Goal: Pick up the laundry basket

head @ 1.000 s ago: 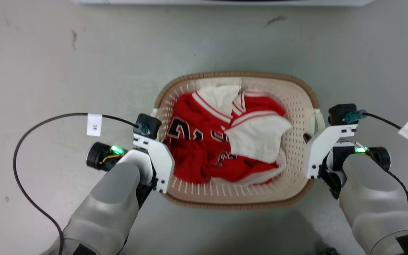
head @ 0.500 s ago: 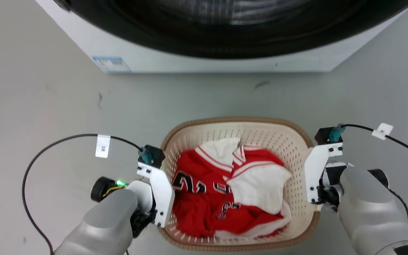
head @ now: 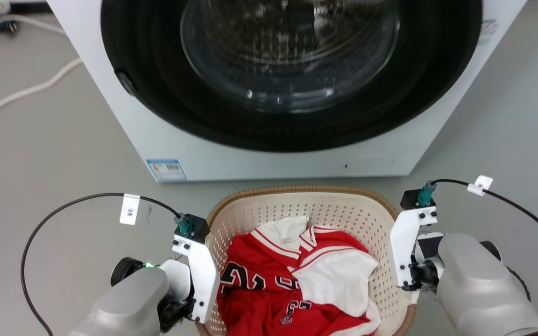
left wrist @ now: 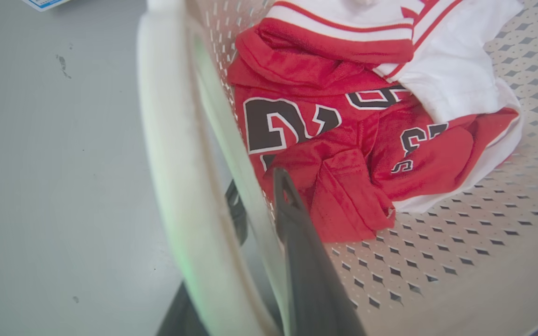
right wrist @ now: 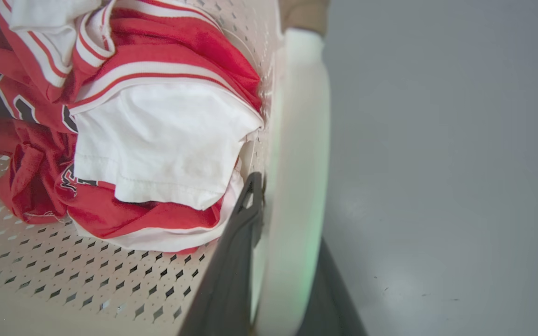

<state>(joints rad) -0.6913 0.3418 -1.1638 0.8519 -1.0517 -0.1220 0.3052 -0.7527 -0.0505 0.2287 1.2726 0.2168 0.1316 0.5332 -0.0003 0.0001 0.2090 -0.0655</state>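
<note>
Head view shows the basket (head: 339,217) before a washer (head: 250,163). Left jaws pinch its left handle (left wrist: 166,140); right jaws pinch its right handle (right wrist: 297,140).

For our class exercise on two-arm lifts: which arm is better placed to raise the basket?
Neither alone: the left fingers straddle the left handle of the basket and the right fingers its right handle, so both should lift together.
</note>
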